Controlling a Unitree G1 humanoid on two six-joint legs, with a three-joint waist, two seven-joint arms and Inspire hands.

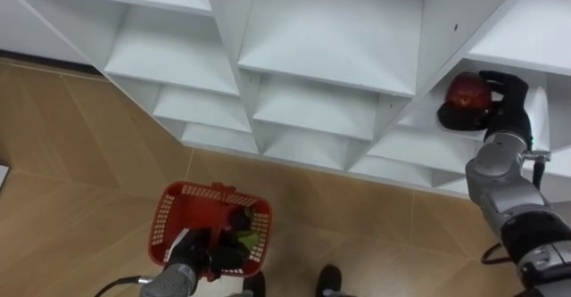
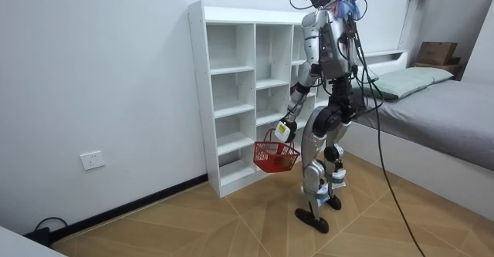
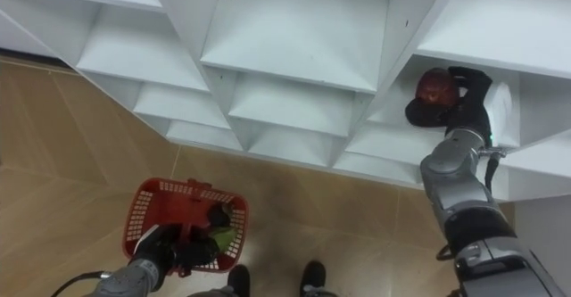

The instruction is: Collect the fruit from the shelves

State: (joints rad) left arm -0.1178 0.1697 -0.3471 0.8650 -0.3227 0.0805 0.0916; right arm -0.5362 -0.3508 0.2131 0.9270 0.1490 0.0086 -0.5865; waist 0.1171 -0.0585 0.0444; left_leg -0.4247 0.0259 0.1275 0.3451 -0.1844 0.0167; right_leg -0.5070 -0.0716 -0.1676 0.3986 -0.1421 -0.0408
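Observation:
A round red fruit (image 1: 466, 94) lies in a compartment of the white closet (image 1: 321, 56), in its right column. My right hand (image 1: 505, 96) reaches into that compartment with its fingers curled round the fruit, dark fingertips showing beneath it. Low at the left hangs a red mesh basket (image 1: 178, 212), and my left hand (image 1: 198, 258) is shut on its red handle. Inside the basket lies something yellow-green (image 1: 247, 240) beside a dark item. The same fruit (image 3: 434, 86), right hand (image 3: 474, 90) and basket (image 3: 147, 217) appear in the right eye view.
I stand close in front of the closet (image 2: 231, 95) on a wooden floor, basket (image 2: 275, 157) at knee height between me and the shelves. The other compartments hold nothing. A bed (image 2: 440, 110) stands at the room view's right.

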